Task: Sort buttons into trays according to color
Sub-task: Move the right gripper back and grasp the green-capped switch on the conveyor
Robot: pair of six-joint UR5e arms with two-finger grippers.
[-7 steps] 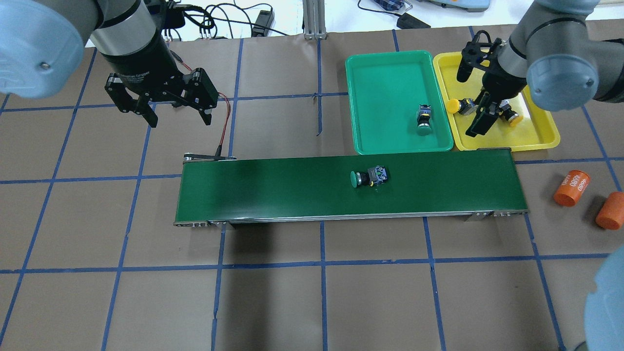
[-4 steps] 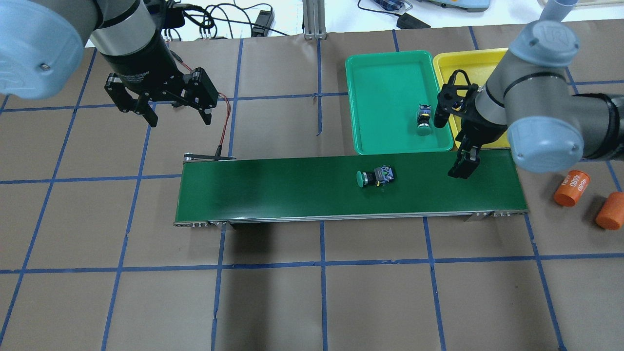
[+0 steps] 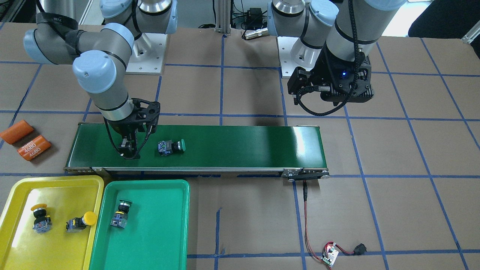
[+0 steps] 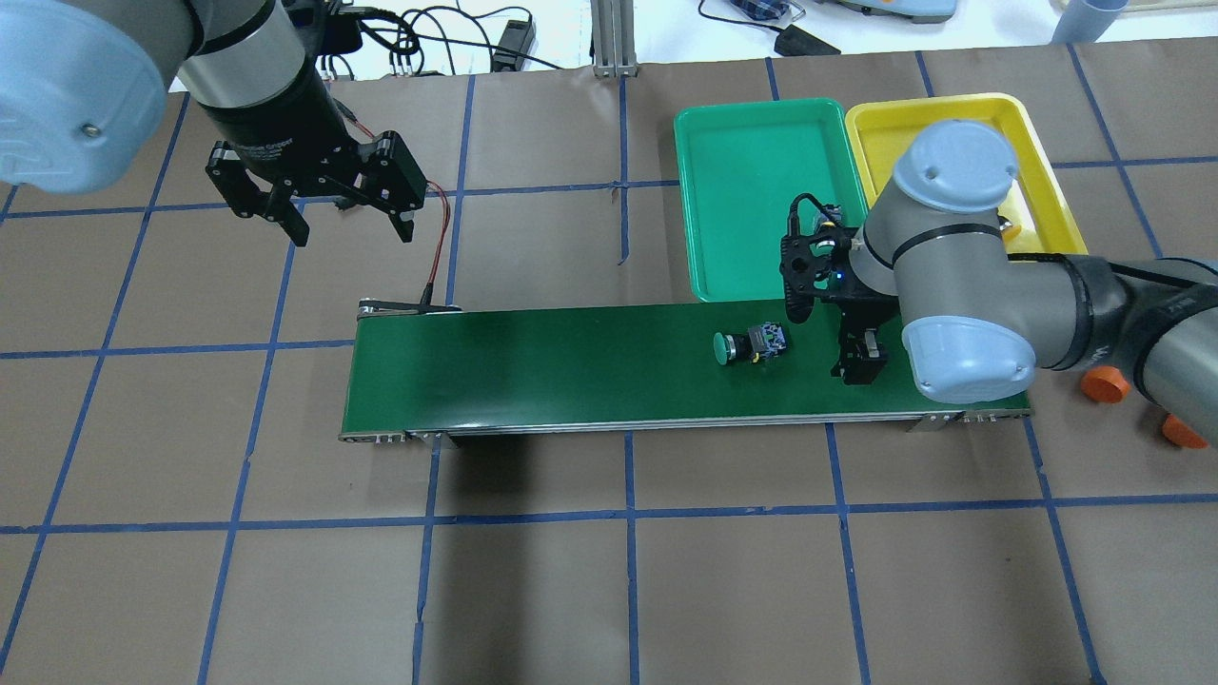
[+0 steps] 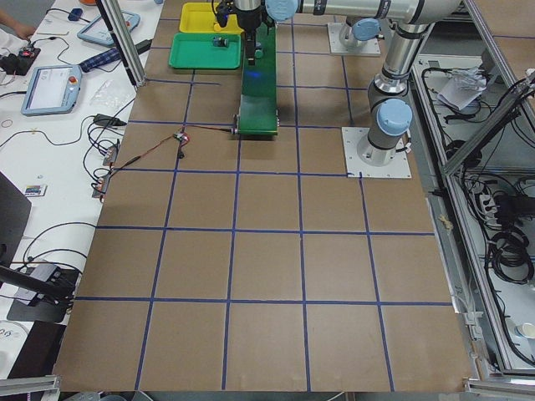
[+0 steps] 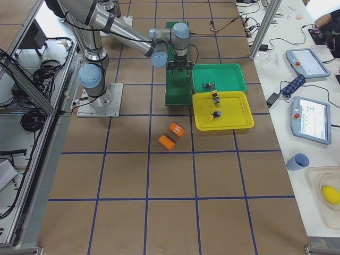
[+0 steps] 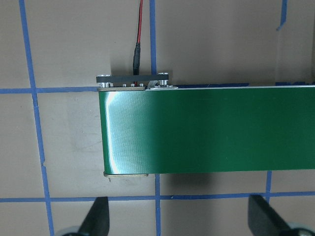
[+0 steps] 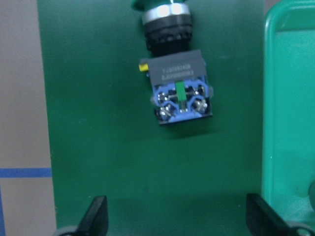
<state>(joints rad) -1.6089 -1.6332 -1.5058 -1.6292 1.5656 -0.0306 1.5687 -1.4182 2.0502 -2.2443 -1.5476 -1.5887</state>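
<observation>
A green-capped button (image 4: 750, 344) (image 3: 171, 146) lies on its side on the dark-green conveyor belt (image 4: 533, 371), cap pointing toward the belt's left end. My right gripper (image 4: 824, 338) (image 3: 138, 139) hangs open over the belt just to the button's right. In the right wrist view the button (image 8: 174, 73) lies ahead of the open fingertips (image 8: 96, 219), untouched. The green tray (image 3: 157, 225) holds one green button (image 3: 120, 214). The yellow tray (image 3: 56, 195) holds two yellow buttons (image 3: 40, 217) (image 3: 80, 221). My left gripper (image 4: 350, 228) hovers open and empty high above the belt's left part (image 7: 128, 132).
Two orange cylinders (image 3: 17, 131) (image 3: 35, 147) lie on the table past the belt's right end. A red wire runs from the belt's left end to a small circuit board (image 3: 330, 257). The trays sit side by side behind the belt's right half.
My right gripper left the yellow tray and came down over the belt beside the green button. The button drifted right along the belt. The left arm stayed still.
</observation>
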